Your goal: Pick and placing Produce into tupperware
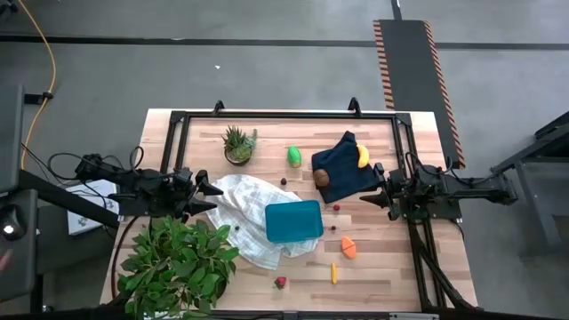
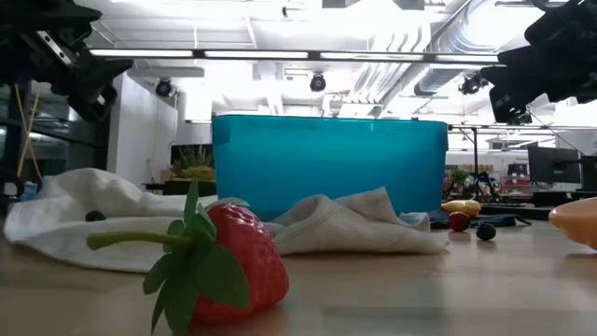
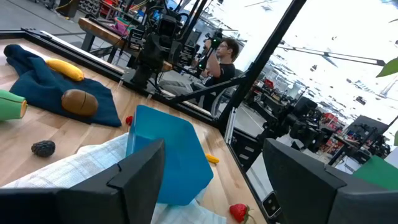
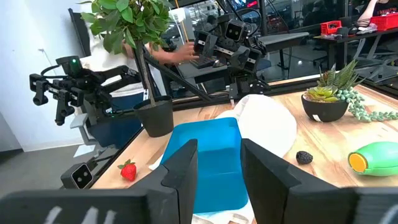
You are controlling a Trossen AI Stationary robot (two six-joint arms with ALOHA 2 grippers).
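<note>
The teal tupperware stands on a crumpled white cloth at the table's middle. It also shows in the low view. The yellow banana and the brown round fruit lie on a dark navy cloth. The green fruit lies at the far middle. The orange wedge, carrot and strawberry lie near the front edge. A dark berry lies by the box. My left gripper hovers open over the cloth's left part. My right gripper hovers open, right of the box.
A small potted succulent stands at the far left. A big leafy plant fills the near left corner. A black frame runs along the table's far and side edges. A person sits beyond the table.
</note>
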